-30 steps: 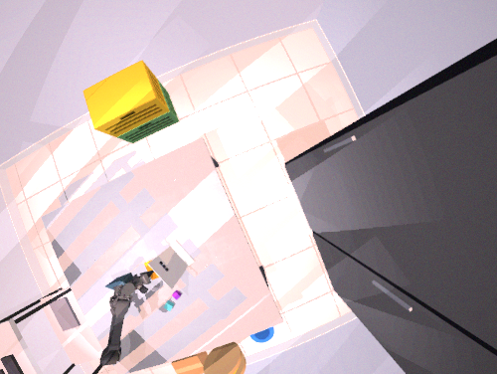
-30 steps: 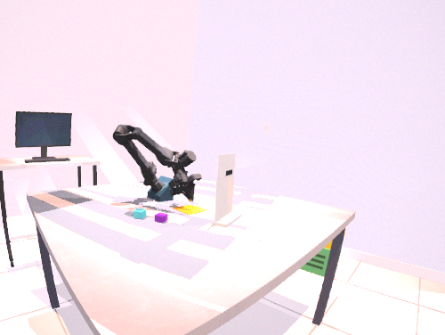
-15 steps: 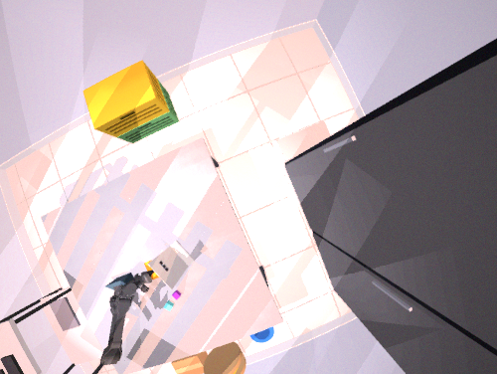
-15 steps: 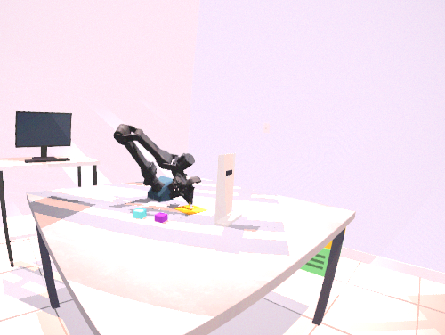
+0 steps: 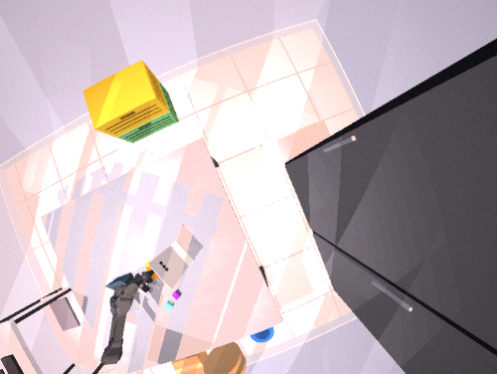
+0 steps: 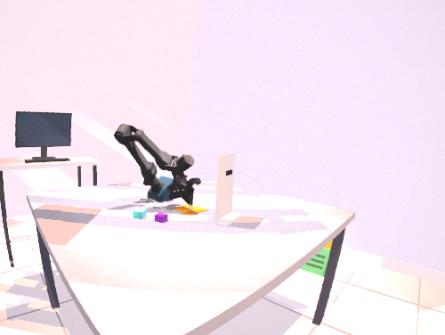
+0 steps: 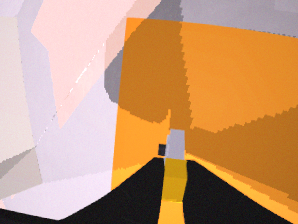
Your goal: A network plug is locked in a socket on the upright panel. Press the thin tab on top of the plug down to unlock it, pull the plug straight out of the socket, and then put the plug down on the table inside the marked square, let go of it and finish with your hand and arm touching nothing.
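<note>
Tool (image 6: pixel 190 205) grips the plug (image 7: pixel 174 144) low over the orange square (image 6: pixel 191 209), seemingly well inside its edges.

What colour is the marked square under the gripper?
Orange. The marked square fills the wrist view, with the gripper shut on the plug above it.

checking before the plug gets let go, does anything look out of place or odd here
Nothing stands out. The gripper holds the plug low over the orange square; the panel stands upright with its socket empty, and two small blocks sit apart nearby.
</note>
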`<state>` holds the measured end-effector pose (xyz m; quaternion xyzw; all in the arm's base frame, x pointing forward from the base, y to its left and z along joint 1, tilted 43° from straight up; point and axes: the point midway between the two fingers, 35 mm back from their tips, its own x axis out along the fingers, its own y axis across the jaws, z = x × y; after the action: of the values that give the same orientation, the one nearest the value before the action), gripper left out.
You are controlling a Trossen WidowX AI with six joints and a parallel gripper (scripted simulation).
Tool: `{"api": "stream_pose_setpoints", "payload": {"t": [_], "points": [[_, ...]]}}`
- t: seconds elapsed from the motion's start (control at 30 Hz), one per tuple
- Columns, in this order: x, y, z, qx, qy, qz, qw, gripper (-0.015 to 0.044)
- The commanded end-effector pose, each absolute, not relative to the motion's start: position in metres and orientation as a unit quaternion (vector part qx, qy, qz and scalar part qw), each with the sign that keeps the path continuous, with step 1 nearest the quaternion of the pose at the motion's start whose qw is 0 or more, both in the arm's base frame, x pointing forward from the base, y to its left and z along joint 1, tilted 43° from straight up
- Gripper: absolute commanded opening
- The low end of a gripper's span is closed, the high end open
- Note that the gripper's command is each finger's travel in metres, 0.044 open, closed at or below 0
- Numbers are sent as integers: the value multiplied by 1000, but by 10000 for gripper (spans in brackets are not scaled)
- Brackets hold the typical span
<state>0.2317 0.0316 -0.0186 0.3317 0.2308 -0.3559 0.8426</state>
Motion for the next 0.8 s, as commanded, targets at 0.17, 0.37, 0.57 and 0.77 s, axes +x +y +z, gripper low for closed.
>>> {"api": "stream_pose_setpoints", "payload": {"t": [0.17,0.37,0.57,0.77], "points": [[232,31,-19,332,231,-356,843,0],[232,31,-19,332,231,-356,843,131],[232,31,-19,332,231,-356,843,156],[229,34,-17,332,232,-356,842,156]]}}
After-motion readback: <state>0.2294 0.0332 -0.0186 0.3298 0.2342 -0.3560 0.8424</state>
